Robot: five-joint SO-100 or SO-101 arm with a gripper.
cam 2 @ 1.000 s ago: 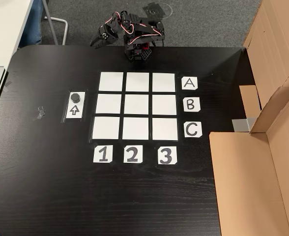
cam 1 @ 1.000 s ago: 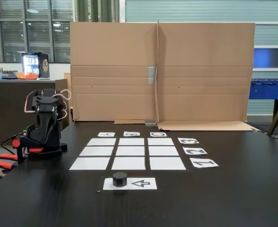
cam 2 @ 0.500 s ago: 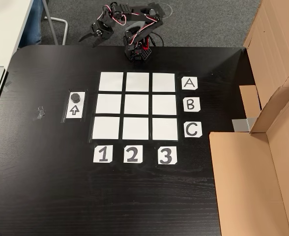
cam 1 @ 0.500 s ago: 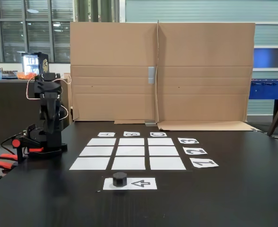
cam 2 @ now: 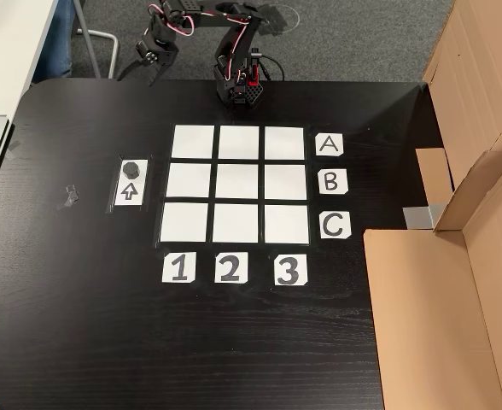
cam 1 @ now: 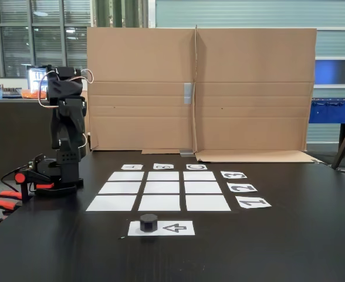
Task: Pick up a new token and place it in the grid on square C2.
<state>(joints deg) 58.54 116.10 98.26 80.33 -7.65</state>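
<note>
On the arrow sheet near the grid, the token is seen flat in a fixed view; no long axis. Judged rigid and light, best pinched across opposite flats.

From above, token left of grid; square C2 bare. Gripper raised off the table's far edge; jaws wide open.

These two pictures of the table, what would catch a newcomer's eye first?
Most likely the grid of nine white paper squares, bright against the black table, with letter cards along its right and number cards below it in the view from above. Next, the small dark token sitting alone on the arrow sheet left of the grid. Then the black robot arm standing tall at the table's edge, and the big cardboard wall behind.
</note>
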